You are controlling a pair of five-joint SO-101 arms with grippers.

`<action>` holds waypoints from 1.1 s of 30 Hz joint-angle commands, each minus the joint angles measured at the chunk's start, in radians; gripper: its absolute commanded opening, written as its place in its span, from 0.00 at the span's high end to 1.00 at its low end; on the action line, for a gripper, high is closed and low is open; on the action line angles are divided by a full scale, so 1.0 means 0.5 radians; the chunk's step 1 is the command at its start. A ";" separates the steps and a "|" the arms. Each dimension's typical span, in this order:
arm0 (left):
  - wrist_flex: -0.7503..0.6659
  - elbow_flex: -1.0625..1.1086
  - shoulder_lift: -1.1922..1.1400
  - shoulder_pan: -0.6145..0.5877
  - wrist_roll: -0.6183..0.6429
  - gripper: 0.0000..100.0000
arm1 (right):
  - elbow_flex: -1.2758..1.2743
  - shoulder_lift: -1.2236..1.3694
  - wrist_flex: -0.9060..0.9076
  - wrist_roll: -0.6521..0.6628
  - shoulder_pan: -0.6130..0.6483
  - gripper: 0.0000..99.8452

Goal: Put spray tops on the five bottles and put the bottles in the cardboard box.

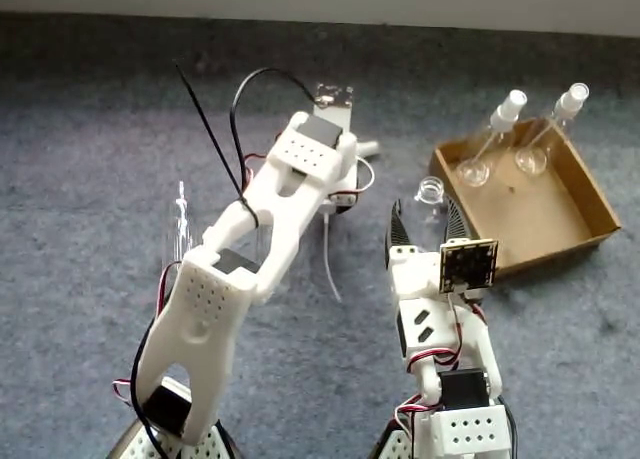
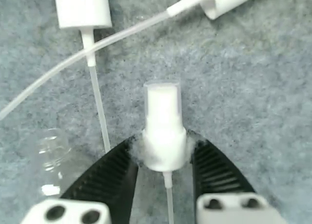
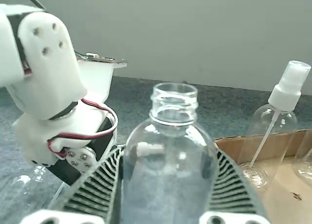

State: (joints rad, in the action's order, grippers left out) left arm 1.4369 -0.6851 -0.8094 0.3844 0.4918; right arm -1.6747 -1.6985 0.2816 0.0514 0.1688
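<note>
White perforated arm shells (image 1: 215, 299), black ribbed gripper fingers (image 2: 112, 170), red-and-black cables (image 3: 115, 121), black servo blocks (image 1: 462, 387)

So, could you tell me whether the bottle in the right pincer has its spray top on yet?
Not yet: the bottle stands upright in the right pincer with its neck open.

High view: fixed cam above and behind the arm bases, tilted down over the grey table (image 1: 90, 179). It sits far enough back to catch the left arm (image 1: 260, 229), the right arm (image 1: 450, 309) and the cardboard box (image 1: 560, 251). Left wrist view: points straight down past the left gripper (image 2: 163, 151), very close, with the spray top (image 2: 164, 136) it pinches dead centre. Right wrist view: sits low, faces roughly level across the table to the back wall (image 3: 195, 33), tight on the bottle (image 3: 170, 160) clamped in the right gripper (image 3: 169, 153). Right wrist and high overlap on the left arm, the box and the capped bottle (image 3: 273, 121) in it.
</note>
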 commanded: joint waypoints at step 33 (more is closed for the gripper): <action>0.632 -0.054 1.898 -0.143 -0.644 0.99 | -0.265 -0.023 -0.428 -0.012 0.443 0.87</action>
State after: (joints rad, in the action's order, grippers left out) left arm 1.7515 -0.8815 0.0130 0.3214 0.1803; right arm -1.6747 -1.6985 0.1757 0.0514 0.3805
